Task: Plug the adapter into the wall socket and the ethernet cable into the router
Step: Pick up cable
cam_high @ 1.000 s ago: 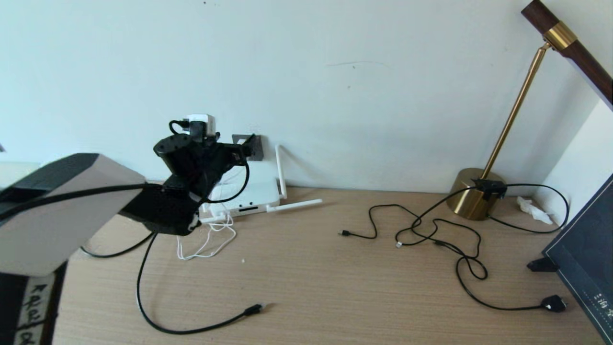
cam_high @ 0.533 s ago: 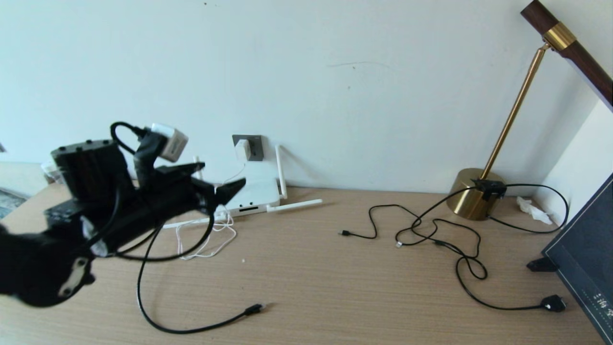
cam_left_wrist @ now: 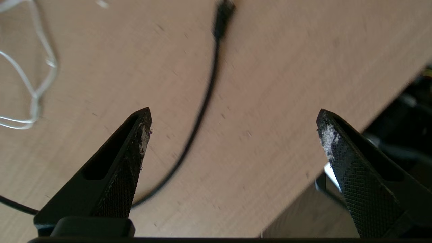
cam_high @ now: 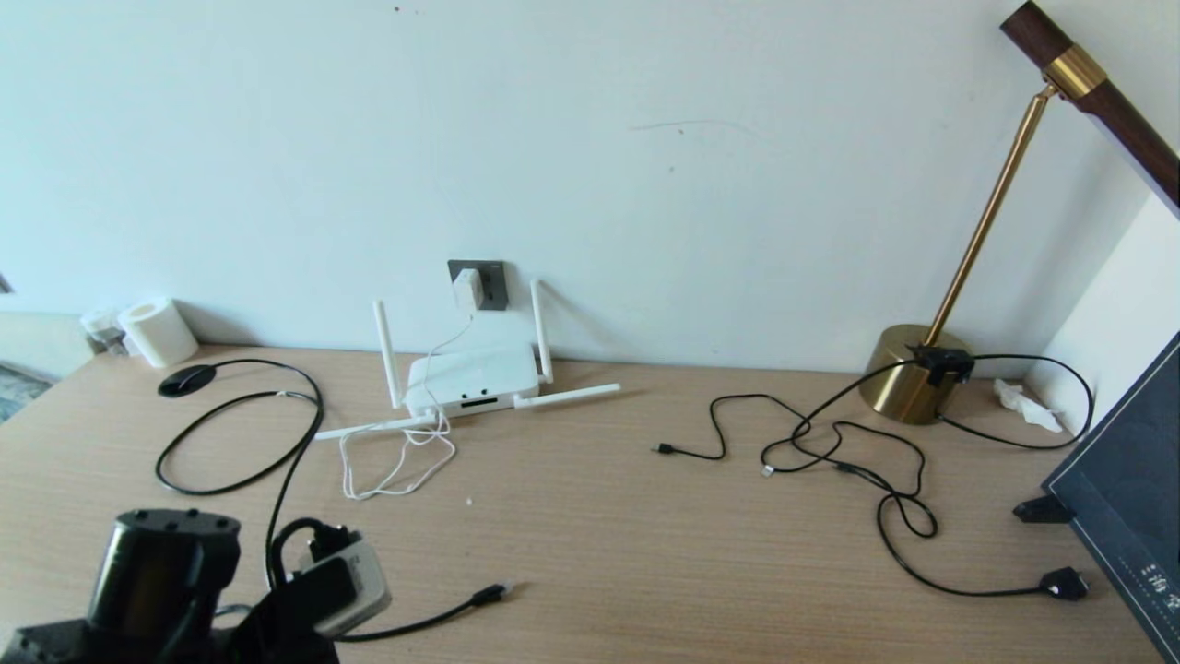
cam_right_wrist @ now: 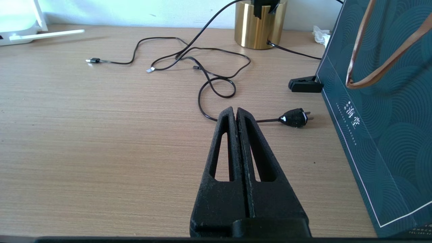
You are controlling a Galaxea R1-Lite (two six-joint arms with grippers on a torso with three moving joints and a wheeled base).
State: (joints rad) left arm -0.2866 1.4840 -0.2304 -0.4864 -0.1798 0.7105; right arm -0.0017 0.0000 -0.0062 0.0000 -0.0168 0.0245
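- Adapter [cam_high: 468, 288] now sits in the wall socket [cam_high: 492, 283]; we have drawn the left end effector [cam_left_wrist: 233, 126] back, wide and empty
- Ethernet cable [cam_high: 484, 595] awaits the router [cam_high: 472, 378]; right end effector [cam_right_wrist: 236, 113] pinched closed

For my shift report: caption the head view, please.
Adapter seated in wall socket above the router; ethernet cable lies unplugged on the desk.

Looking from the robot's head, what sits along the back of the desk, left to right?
White paper roll → router with the adapter plugged into the wall socket above it → brass lamp base → crumpled tissue.
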